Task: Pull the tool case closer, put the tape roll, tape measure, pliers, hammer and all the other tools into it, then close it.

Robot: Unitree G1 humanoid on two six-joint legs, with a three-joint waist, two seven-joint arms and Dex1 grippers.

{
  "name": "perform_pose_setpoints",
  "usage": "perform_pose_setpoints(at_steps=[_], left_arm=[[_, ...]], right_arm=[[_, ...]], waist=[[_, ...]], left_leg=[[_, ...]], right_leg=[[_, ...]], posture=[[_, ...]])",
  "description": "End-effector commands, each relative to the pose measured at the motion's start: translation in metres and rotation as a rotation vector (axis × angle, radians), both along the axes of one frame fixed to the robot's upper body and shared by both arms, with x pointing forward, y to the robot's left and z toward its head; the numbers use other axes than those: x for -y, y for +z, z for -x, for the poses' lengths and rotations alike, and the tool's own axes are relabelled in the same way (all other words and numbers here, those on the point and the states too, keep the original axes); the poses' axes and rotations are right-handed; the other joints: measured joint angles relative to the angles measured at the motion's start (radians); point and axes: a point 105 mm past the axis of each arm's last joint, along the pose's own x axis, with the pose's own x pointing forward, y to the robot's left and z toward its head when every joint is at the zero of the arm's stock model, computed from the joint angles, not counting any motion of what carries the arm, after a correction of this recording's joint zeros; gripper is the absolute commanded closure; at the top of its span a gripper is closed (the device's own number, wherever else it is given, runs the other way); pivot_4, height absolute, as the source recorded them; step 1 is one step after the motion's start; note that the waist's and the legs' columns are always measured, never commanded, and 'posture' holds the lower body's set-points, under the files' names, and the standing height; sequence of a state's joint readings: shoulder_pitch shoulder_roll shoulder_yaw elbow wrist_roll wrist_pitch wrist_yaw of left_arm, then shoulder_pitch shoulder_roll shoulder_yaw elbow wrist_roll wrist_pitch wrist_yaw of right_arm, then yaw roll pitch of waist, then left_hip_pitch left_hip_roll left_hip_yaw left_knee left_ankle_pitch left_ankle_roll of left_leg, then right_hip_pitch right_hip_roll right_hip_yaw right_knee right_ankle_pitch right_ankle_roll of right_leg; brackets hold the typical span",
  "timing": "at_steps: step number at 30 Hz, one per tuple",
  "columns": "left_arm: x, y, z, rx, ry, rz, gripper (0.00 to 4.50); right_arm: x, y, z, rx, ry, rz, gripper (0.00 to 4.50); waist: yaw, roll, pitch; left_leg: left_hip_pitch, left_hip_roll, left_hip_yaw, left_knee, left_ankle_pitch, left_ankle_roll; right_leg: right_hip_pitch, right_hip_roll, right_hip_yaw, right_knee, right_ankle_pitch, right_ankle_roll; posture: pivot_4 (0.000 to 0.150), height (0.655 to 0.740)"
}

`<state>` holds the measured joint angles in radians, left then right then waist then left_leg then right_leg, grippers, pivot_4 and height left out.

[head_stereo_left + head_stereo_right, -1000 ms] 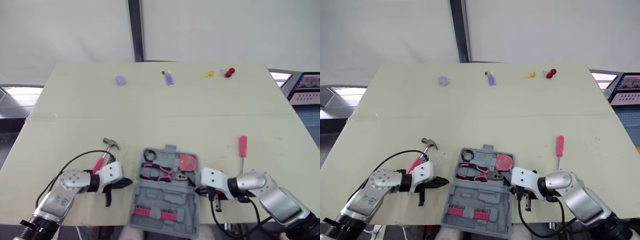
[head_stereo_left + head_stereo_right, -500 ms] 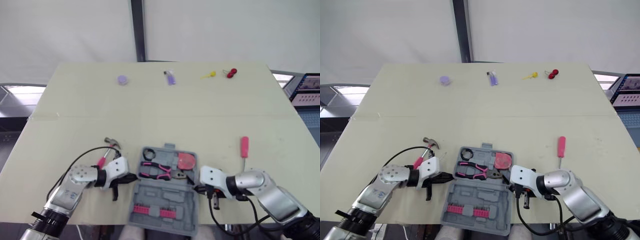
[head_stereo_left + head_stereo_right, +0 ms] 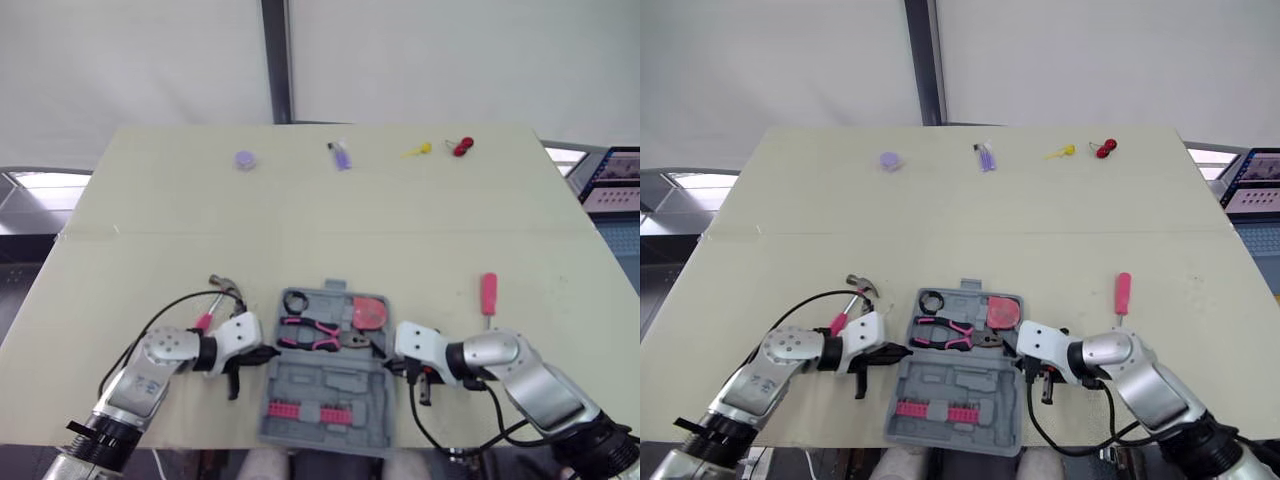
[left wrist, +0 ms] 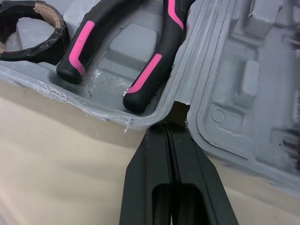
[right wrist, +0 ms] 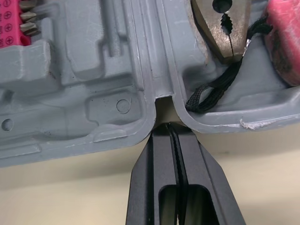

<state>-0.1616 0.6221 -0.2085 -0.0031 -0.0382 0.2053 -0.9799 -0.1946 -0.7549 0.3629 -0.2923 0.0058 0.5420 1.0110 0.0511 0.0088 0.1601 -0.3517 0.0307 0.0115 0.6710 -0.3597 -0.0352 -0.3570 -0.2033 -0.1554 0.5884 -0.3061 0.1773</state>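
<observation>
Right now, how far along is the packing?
Done: tape roll, pliers and tape measure lie in the open tool case. In hand: left gripper and right gripper, both shut, sit at its hinge notches. Remaining: hammer and screwdriver on the table, then closing.

The left arm [image 3: 150, 368] and right arm [image 3: 515, 362] are showing rounded silver-grey shells, each ending in a white wrist block. The left gripper [image 4: 171, 127] and right gripper [image 5: 172, 125] are wearing matte black, wedge-shaped fingers. Thin black cables [image 3: 800, 306] are looping beside the wrists.
</observation>
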Motion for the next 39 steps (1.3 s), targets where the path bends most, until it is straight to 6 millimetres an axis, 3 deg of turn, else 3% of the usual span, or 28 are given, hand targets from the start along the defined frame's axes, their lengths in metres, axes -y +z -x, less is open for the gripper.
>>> perform_pose_setpoints(at_steps=[1,17,39], left_arm=[[0.016,0.000,-0.003,0.029,-0.032,0.014,4.50],[0.019,0.002,-0.008,0.049,-0.027,0.015,4.50],[0.023,0.003,-0.012,0.081,-0.029,0.026,4.50]], right_arm=[[-0.012,0.009,-0.008,0.067,0.016,-0.040,4.45],[-0.013,0.012,-0.020,0.106,0.003,-0.044,4.45],[-0.017,0.012,-0.021,0.116,0.007,-0.047,4.45]], waist=[[0.000,0.000,0.000],[0.000,0.000,0.000],[0.001,0.000,0.000]], left_leg=[[0.000,0.000,0.000,0.000,0.000,0.000],[0.000,0.000,0.000,0.001,0.000,0.000],[0.000,0.000,0.000,0.002,0.000,0.000]], right_leg=[[0.000,0.000,0.000,0.000,0.000,0.000],[0.000,0.000,0.000,0.001,0.000,0.000],[0.001,0.000,0.000,0.001,0.000,0.000]], posture=[[0.150,0.7400],[0.150,0.7400],[0.150,0.7400]])
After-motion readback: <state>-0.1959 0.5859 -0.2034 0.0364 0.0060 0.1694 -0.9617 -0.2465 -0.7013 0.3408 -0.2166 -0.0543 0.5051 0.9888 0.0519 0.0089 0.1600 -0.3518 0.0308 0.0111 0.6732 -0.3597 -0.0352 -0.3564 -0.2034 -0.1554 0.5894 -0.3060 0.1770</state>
